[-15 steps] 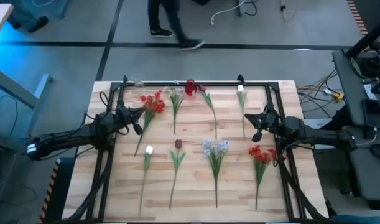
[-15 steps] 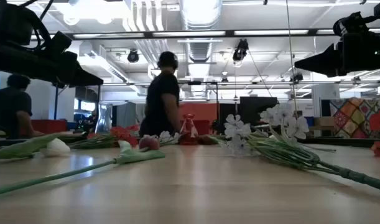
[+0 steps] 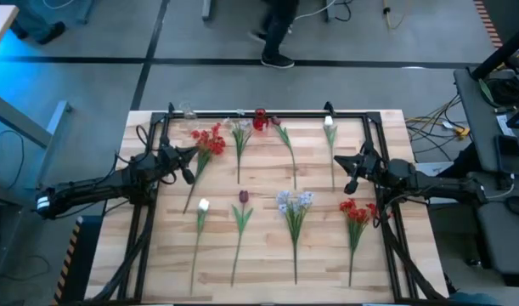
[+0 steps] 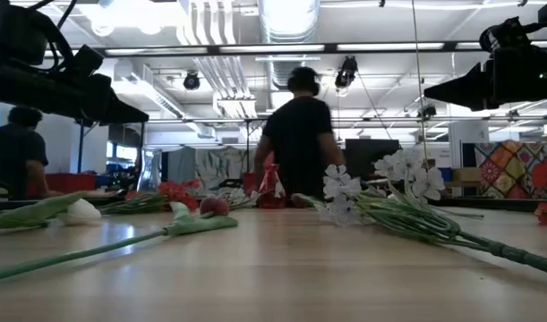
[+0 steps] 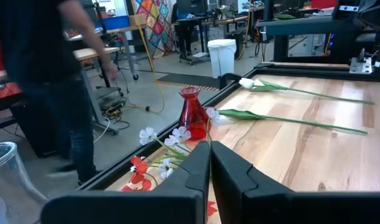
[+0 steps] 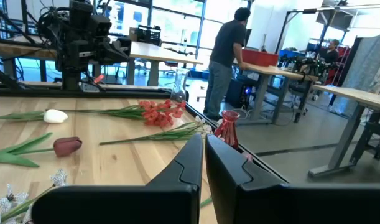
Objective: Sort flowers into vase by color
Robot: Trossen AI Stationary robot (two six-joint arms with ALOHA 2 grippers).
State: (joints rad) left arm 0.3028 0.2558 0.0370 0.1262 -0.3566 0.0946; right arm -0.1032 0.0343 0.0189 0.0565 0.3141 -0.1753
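Several green-stemmed flowers lie flat on the wooden table (image 3: 267, 263). The far row has a red cluster (image 3: 210, 140), a white spray (image 3: 240, 129) and a white bud (image 3: 330, 123). The near row has a white bud (image 3: 203, 206), a dark red tulip (image 3: 243, 198), a pale-blue spray (image 3: 295, 202) and a red cluster (image 3: 356, 211). A red vase (image 3: 260, 120) stands at the far edge, and a clear vase (image 5: 6, 174) stands left of it. My left gripper (image 3: 192, 154) hovers shut beside the far red cluster. My right gripper (image 3: 342, 161) hovers shut at the right, clear of the flowers.
A black frame (image 3: 267, 113) runs along the table's far edge and down both sides. A person (image 4: 300, 143) walks on the floor beyond the far edge. Bare wood lies between the two rows of flowers.
The person beyond the far edge has walked toward the right. Both arms and all flowers have kept still.
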